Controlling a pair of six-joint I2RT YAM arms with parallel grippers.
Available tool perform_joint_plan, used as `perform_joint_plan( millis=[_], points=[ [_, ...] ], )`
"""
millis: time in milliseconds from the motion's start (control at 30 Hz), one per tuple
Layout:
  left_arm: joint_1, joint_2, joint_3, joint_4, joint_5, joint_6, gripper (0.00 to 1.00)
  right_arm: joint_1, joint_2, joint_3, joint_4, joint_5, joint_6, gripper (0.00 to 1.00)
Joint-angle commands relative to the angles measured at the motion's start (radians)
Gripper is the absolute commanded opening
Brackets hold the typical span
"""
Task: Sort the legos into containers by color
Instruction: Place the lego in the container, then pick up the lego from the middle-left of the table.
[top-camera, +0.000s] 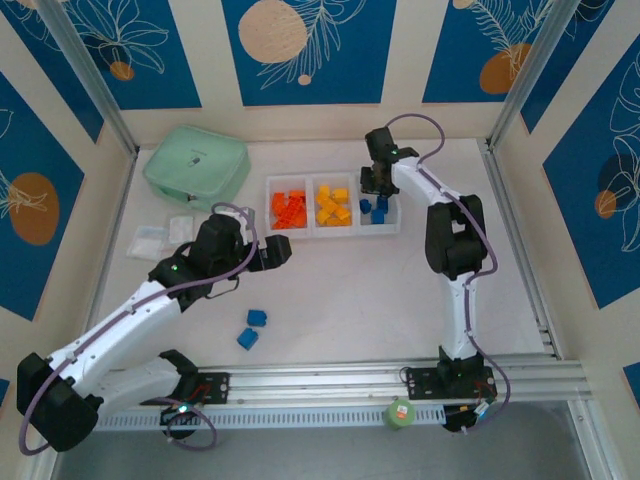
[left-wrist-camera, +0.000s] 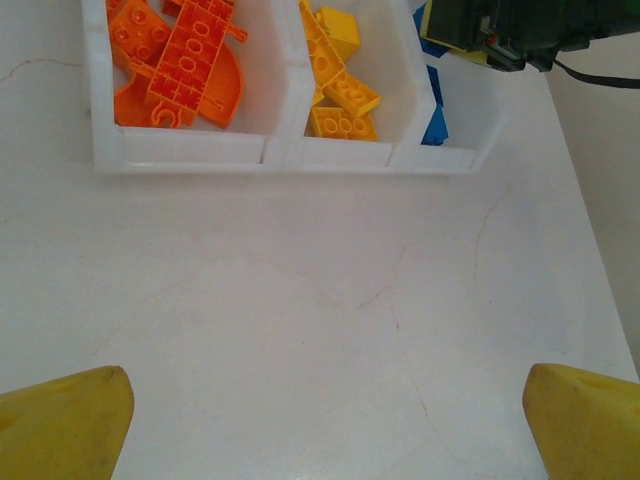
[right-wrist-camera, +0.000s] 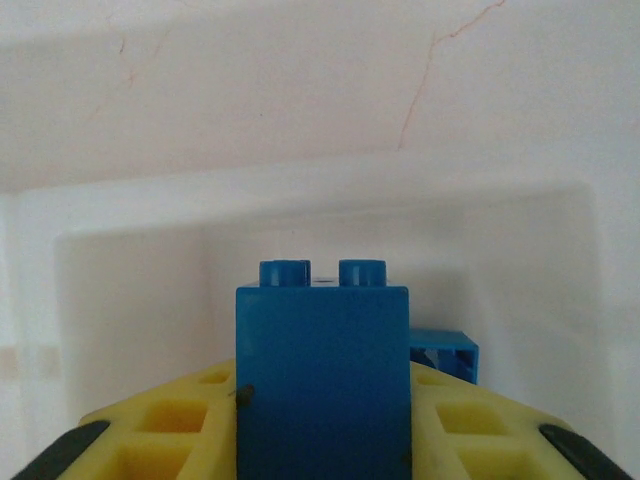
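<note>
Your right pincer (top-camera: 376, 182) gripped a blue brick (right-wrist-camera: 322, 370) above the blue-filled end of the containers (left-wrist-camera: 200, 150), matching colour; your left pincer (left-wrist-camera: 320, 420) gaped empty.

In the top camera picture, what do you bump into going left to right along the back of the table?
First the mint green zip case → bin of red-orange legos → bin of yellow-orange legos → bin of blue legos.

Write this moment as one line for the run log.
right claw: holds blue brick at right bin | left claw: open, empty | loose blue bricks: two on table
</note>
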Motion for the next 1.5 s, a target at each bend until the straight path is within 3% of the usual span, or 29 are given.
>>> perform_joint_plan(
  millis=[0, 133, 267, 533, 867, 1200, 1467],
  points=[
    [0.014, -0.001, 0.019, -0.002, -0.009, 0.03, 0.99, 0.0, 0.016, 0.044, -0.037, 0.011, -0.027, 0.4],
    [0.017, -0.007, 0.015, -0.004, -0.012, 0.031, 0.99, 0.001, -0.02, 0.021, -0.026, -0.001, -0.023, 0.49],
    [0.021, -0.01, 0.024, -0.006, 0.001, 0.031, 0.99, 0.006, -0.08, -0.004, -0.032, -0.009, -0.014, 0.49],
    [0.025, -0.065, 0.011, -0.042, -0.024, 0.04, 0.99, 0.081, -0.318, -0.234, 0.017, -0.037, 0.009, 0.51],
    [0.03, -0.222, -0.05, -0.182, -0.067, 0.044, 0.99, 0.327, -0.575, -0.522, 0.045, -0.06, 0.077, 0.6],
    [0.031, -0.376, -0.107, -0.347, -0.146, 0.011, 0.99, 0.642, -0.508, -0.552, 0.096, -0.118, 0.196, 0.69],
    [0.032, -0.472, -0.121, -0.445, -0.196, -0.023, 0.99, 0.783, -0.355, -0.475, 0.151, -0.184, 0.25, 0.76]
  ],
)
